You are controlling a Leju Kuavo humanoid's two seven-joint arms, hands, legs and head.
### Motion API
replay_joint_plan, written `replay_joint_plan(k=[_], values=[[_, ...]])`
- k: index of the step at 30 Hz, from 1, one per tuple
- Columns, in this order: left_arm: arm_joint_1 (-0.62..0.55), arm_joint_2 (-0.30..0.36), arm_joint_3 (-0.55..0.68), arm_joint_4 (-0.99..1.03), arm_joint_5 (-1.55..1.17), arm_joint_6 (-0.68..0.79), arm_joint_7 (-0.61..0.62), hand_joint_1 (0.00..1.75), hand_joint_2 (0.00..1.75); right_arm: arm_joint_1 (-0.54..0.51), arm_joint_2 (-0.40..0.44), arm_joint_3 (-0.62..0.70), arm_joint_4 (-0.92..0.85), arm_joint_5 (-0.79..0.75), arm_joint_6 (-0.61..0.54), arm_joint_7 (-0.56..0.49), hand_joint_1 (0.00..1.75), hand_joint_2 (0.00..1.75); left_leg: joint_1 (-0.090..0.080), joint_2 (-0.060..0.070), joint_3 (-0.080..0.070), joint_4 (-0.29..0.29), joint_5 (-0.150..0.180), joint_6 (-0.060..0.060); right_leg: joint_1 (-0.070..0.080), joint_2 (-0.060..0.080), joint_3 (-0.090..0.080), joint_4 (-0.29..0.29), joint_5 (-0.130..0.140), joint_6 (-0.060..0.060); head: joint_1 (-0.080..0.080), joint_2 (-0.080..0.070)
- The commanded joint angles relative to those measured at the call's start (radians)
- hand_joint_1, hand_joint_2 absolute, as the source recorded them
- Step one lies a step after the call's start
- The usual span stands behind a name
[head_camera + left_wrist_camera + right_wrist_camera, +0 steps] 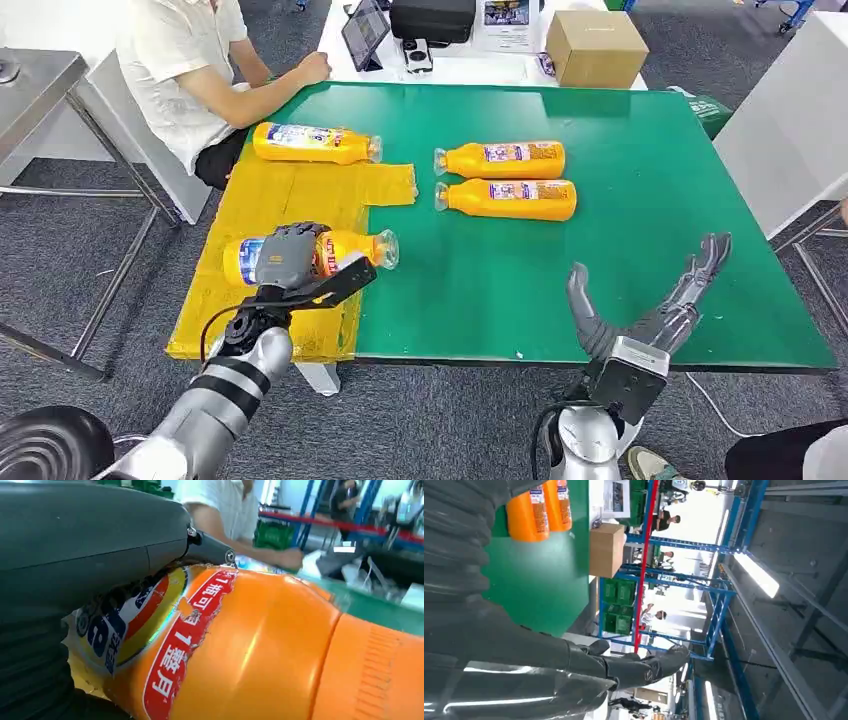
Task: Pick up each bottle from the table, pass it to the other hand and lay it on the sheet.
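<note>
Our left hand (290, 255) lies over a bottle (345, 250) in the air above the yellow sheet (290, 195), seemingly gripping it for placement. Our right hand (650, 305) waits open and empty near the table (640, 250) edge.

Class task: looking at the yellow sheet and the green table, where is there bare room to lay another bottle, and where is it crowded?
Free: sheet on the near side of the far bottle; green mat beyond the bottle pair. Crowded: sheet's far end.

My two arms are silver with black ribbed bands and looping black cables at the wrists. My left hand (293, 262) is grey; my right hand (648, 305) matches, above a boxy silver wrist.
</note>
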Motion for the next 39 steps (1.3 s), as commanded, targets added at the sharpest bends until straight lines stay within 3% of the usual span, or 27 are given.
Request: replay_joint_plan(k=[1, 14, 18, 19, 20, 21, 28, 39], values=[[-0.233, 0.004, -0.148, 0.358, -0.116, -0.099, 0.113, 1.75, 1.75, -0.051, -0.040, 0.057, 0.128, -0.025, 0.002, 0.000, 0.00, 1.75, 0.001, -0.003, 0.005, -0.001, -0.001, -0.001, 0.001, -0.003, 0.006, -0.001, -0.002, -0.002, 0.001, 0.000], [-0.233, 0.004, -0.148, 0.358, -0.116, -0.099, 0.113, 1.75, 1.75, -0.051, -0.040, 0.057, 0.128, -0.025, 0.002, 0.000, 0.00, 1.75, 0.001, 0.000, 0.006, 0.000, -0.003, -0.002, 0.001, 0.001, 0.007, 0.000, -0.003, -0.002, 0.000, 0.000], [-0.235, -0.024, -0.150, 0.387, -0.119, -0.129, 0.134, 1.71, 1.75, -0.048, -0.051, 0.083, 0.159, -0.046, 0.002, 0.000, 0.00, 1.75, 0.001, -0.001, 0.002, -0.001, -0.001, -0.001, 0.001, 0.000, 0.003, -0.001, -0.001, -0.001, 0.000, 0.000], [-0.225, -0.032, -0.140, 0.385, -0.109, -0.112, 0.135, 1.08, 1.75, -0.045, -0.053, 0.089, 0.168, -0.049, 0.002, 0.000, 0.00, 1.75, 0.001, -0.001, 0.005, -0.001, -0.002, -0.001, 0.001, -0.001, 0.006, 0.000, -0.003, -0.002, 0.000, 0.000], [-0.218, -0.037, -0.133, 0.391, -0.098, -0.117, 0.124, 0.17, 1.75, -0.042, -0.055, 0.094, 0.173, -0.049, 0.002, 0.000, 0.00, 1.75, 0.001, -0.001, 0.007, -0.001, -0.003, -0.001, 0.001, -0.001, 0.007, 0.000, -0.003, -0.002, 0.000, 0.000], [-0.214, -0.038, -0.128, 0.393, -0.088, -0.119, 0.113, 0.00, 1.75, -0.041, -0.055, 0.093, 0.176, -0.046, 0.002, 0.000, 0.00, 1.75, 0.000, -0.001, 0.004, -0.001, -0.002, -0.001, 0.001, 0.000, 0.005, -0.001, -0.002, -0.001, 0.000, 0.000], [-0.181, -0.046, -0.017, 0.378, 0.112, -0.242, -0.039, 0.00, 1.75, -0.041, -0.074, 0.100, 0.206, -0.080, 0.002, 0.000, 0.00, 1.75, 0.000, 0.000, 0.005, -0.001, -0.002, -0.001, 0.000, 0.001, 0.006, -0.001, -0.002, -0.002, 0.000, 0.000], [-0.151, -0.038, 0.025, 0.379, 0.217, -0.278, -0.102, 0.00, 1.75, -0.049, -0.077, 0.103, 0.240, -0.082, 0.002, 0.000, 0.00, 1.75, 0.000, 0.001, 0.003, -0.001, -0.001, -0.001, 0.000, 0.001, 0.003, -0.001, -0.001, -0.001, 0.000, 0.000]])
